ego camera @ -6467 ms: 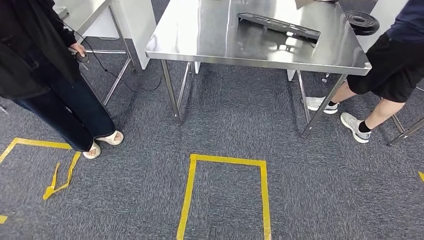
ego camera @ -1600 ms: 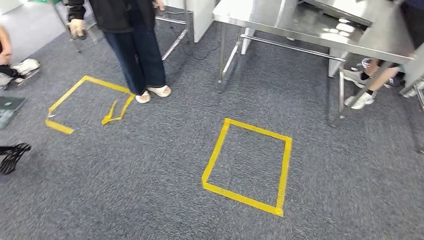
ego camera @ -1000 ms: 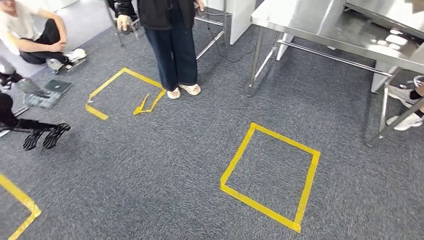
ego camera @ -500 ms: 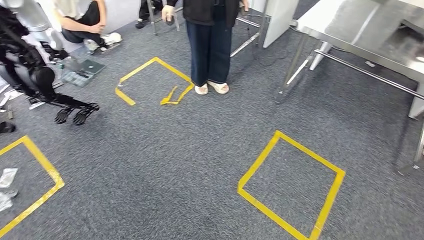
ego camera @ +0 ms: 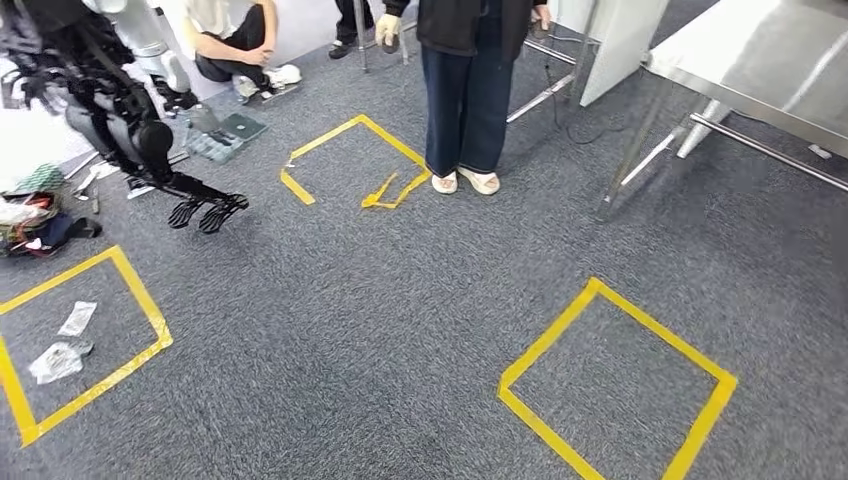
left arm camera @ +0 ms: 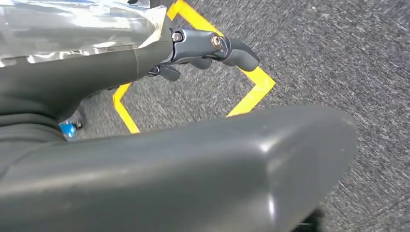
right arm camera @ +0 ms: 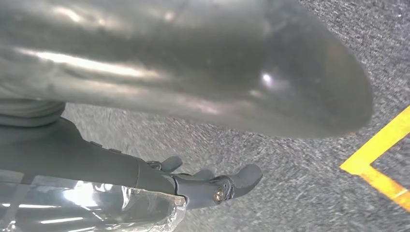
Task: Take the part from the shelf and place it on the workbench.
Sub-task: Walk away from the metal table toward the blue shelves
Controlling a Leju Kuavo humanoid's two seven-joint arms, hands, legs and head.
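Note:
The steel workbench [ego camera: 760, 50] stands at the upper right of the head view, and I see its edge and legs. In the left wrist view my left hand [left arm camera: 208, 48] hangs over the grey carpet with its dark fingers [left arm camera: 237, 50] stretched out and nothing in it. In the right wrist view my right hand [right arm camera: 212, 186] hangs the same way, fingers [right arm camera: 246, 176] extended and holding nothing.
A person in dark trousers [ego camera: 465, 90] stands beside the workbench, and another sits on the floor [ego camera: 235, 30]. A second dark robot [ego camera: 120, 120] stands at the far left. Yellow tape squares [ego camera: 610, 380] [ego camera: 350, 150] [ego camera: 80, 340] mark the carpet; the left one holds scraps [ego camera: 60, 350].
The whole picture has shifted right, so the camera has turned left. The workbench slid toward the right edge; the second robot and the left tape square came into view.

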